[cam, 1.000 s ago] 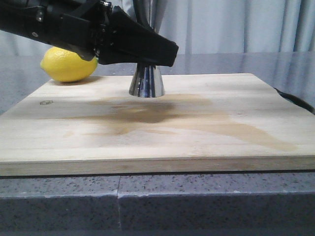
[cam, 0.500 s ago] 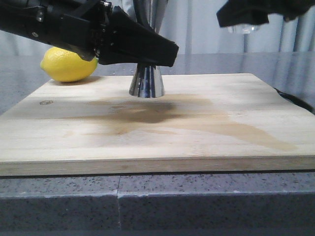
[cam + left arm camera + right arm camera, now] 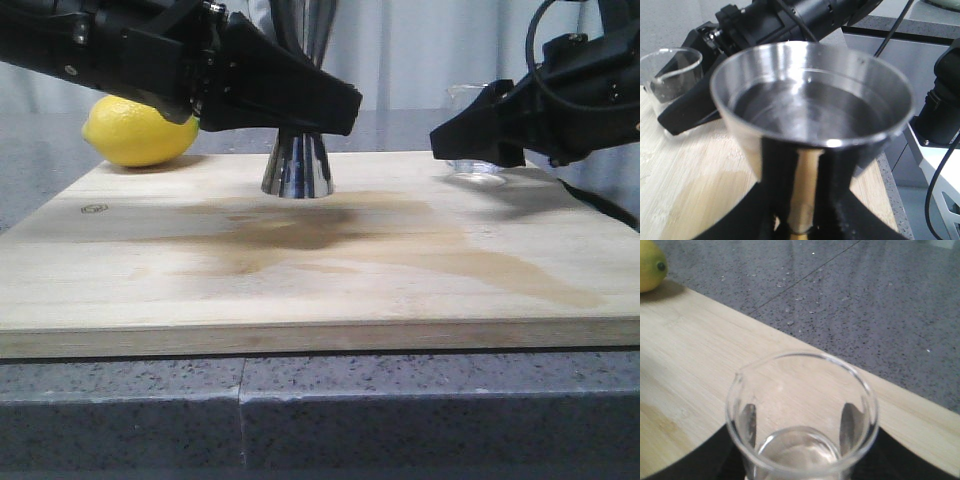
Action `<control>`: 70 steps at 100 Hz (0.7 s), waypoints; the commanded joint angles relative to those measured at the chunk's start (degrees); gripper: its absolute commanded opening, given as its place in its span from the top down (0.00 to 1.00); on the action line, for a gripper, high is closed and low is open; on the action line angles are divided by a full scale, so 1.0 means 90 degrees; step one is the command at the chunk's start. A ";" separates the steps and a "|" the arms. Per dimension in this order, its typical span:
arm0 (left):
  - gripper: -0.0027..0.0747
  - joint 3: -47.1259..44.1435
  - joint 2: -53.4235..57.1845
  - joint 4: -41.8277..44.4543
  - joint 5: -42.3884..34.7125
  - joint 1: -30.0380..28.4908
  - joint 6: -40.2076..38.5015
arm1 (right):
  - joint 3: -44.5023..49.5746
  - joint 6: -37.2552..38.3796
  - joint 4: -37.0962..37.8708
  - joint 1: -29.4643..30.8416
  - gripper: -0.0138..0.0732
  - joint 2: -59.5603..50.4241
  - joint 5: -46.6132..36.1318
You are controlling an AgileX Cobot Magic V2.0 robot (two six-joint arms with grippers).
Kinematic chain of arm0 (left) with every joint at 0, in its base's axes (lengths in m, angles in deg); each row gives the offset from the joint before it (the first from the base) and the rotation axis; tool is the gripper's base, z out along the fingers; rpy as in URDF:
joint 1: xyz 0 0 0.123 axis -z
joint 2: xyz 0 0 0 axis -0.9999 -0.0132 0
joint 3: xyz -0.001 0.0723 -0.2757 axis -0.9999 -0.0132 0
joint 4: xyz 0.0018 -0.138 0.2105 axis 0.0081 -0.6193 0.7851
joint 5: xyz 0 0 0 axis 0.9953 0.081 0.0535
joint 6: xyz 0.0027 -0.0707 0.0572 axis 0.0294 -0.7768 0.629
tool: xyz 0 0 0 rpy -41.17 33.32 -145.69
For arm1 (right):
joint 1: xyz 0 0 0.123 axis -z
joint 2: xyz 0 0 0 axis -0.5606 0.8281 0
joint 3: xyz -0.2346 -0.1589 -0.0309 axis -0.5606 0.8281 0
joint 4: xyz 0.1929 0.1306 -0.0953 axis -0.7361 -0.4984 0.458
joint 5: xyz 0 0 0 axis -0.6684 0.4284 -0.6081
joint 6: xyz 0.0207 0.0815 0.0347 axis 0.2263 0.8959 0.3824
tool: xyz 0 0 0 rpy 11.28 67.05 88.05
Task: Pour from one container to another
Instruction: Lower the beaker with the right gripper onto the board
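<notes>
1. Glass, thin and clear: the beaker (image 3: 472, 165) stands upright on the wooden board (image 3: 300, 290) near its far right corner, well apart from the steel jigger (image 3: 297, 165) at the middle of the far edge.
2. The right tool (image 3: 470, 140) is closed on the beaker; in the right wrist view its dark fingers (image 3: 847, 422) show through the wall on both sides, pressed against it low down. A little clear liquid seems to lie at the bottom.
3. The left tool (image 3: 300, 105) is shut around the jigger's narrow gold-banded waist, and the jigger's base is held above the board. Its upper cup looks to hold liquid.
4. Handling, as I judge it: the beaker is light, smooth, rigid and breakable, so a grip across the lower body with modest force suits it, leaving the pouring lip (image 3: 738, 377) free. Too hard a squeeze risks cracking; too loose lets it slip when tilted.
5. The jigger is stiff, polished and slippery, top-heavy when filled; the waist is the natural hold.
6. A lemon (image 3: 140, 130) lies on the board's far left corner.
</notes>
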 commanded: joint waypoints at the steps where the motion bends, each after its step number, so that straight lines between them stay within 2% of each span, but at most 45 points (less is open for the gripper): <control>1: 0.99 0.0180 0.0317 -0.0495 0.0608 0.0061 -0.0038 | -0.0155 -0.0458 -0.0355 0.0039 0.60 -0.0074 -0.0707; 24: 0.99 0.0180 0.0317 -0.0495 0.0608 0.0061 -0.0038 | -0.0155 -0.1284 -0.1093 0.0039 0.60 0.0279 -0.1040; 41: 0.99 0.0180 0.0317 -0.0495 0.0608 0.0061 -0.0038 | -0.0155 -0.1786 -0.1199 0.0039 0.60 0.0442 -0.1257; 70: 0.99 0.0180 0.0317 -0.0495 0.0608 0.0061 -0.0038 | -0.0155 -0.1827 -0.1344 0.0039 0.60 0.0473 -0.1324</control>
